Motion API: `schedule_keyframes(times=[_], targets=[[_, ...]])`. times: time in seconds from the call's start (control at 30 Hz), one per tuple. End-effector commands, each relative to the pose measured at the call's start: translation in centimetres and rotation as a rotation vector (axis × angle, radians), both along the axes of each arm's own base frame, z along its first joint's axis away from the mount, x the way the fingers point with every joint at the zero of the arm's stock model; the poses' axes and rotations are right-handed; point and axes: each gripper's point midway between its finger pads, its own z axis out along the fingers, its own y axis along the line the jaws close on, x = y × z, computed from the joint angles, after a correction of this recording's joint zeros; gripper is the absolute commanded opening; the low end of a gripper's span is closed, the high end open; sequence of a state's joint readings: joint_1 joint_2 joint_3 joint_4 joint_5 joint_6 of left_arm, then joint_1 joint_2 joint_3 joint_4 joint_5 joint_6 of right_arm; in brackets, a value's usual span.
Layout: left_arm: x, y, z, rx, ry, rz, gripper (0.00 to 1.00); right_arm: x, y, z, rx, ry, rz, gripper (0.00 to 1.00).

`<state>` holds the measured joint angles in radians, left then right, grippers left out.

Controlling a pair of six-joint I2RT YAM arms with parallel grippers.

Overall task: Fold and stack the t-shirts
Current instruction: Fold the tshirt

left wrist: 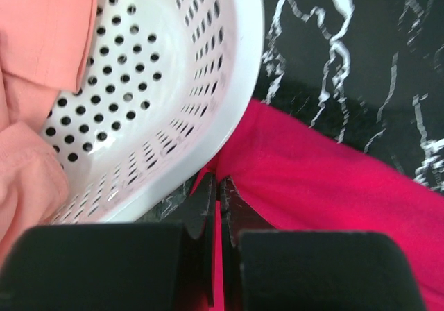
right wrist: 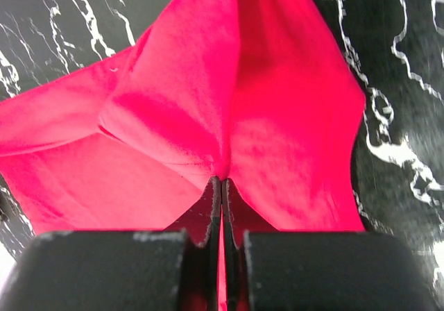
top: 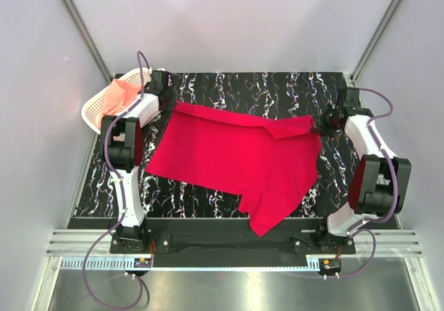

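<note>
The left gripper [left wrist: 217, 182] is clamped on the red t-shirt [top: 236, 162]. In the left wrist view its two fingers are pressed together with a thin strip of red cloth pinched between them. The pinch point is at the shirt's far left corner, just beside the outer wall of the basket [left wrist: 201, 68]. Whether the fingers touch the basket wall cannot be determined.

The right gripper [right wrist: 220, 181] is likewise closed on the red t-shirt. In the right wrist view the fingers meet on a raised peak of cloth, and folds radiate from that point. The pinch point is at the shirt's far right corner, where a small flap of cloth is folded back over the body.

The red t-shirt lies spread across the middle of the worktop [top: 243, 85], between the two arms. Its far edge runs from one gripper to the other. One portion extends toward the near edge of the worktop, right of centre, and reaches the black strip at the front.

The pink t-shirt [top: 119, 97] sits bunched inside the basket, apart from the red t-shirt. The basket is white and perforated. It stands at the far left corner of the worktop, partly beyond the left edge. The worktop surface is black with white veining.
</note>
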<state>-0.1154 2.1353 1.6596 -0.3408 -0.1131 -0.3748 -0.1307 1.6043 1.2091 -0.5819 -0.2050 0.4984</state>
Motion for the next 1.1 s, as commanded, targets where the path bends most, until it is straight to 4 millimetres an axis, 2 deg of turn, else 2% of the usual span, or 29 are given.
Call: schedule_keyframes(times=[0.0, 0.23, 0.47, 0.7, 0.9, 1.07], targets=[[-0.6, 0.9, 2.0, 0.025, -0.02, -0.007, 0.0, -1.3, 0.7, 1.5, 0.011, -0.022, 0.012, 0.0], [-1.5, 1.7, 2.6, 0.067, 0.005, 0.004, 0.0, -1.4, 0.8, 2.6, 0.006, -0.017, 0.036, 0.0], [-1.6, 1.6, 0.7, 0.066, 0.089, -0.013, 0.0, -3.5, 1.6, 2.0, 0.048, 0.02, 0.036, 0.0], [-2.5, 1.8, 0.0, 0.071, 0.121, -0.012, 0.0, -4.4, 1.5, 2.2, 0.031, 0.033, 0.046, 0.0], [-4.0, 1.6, -1.4, 0.06, 0.192, -0.022, 0.0, -5.7, 1.5, 0.6, 0.029, 0.097, 0.048, 0.0], [-4.4, 1.6, -1.7, 0.057, 0.202, -0.027, 0.0, -6.5, 1.7, -0.5, 0.041, 0.125, 0.048, 0.0]])
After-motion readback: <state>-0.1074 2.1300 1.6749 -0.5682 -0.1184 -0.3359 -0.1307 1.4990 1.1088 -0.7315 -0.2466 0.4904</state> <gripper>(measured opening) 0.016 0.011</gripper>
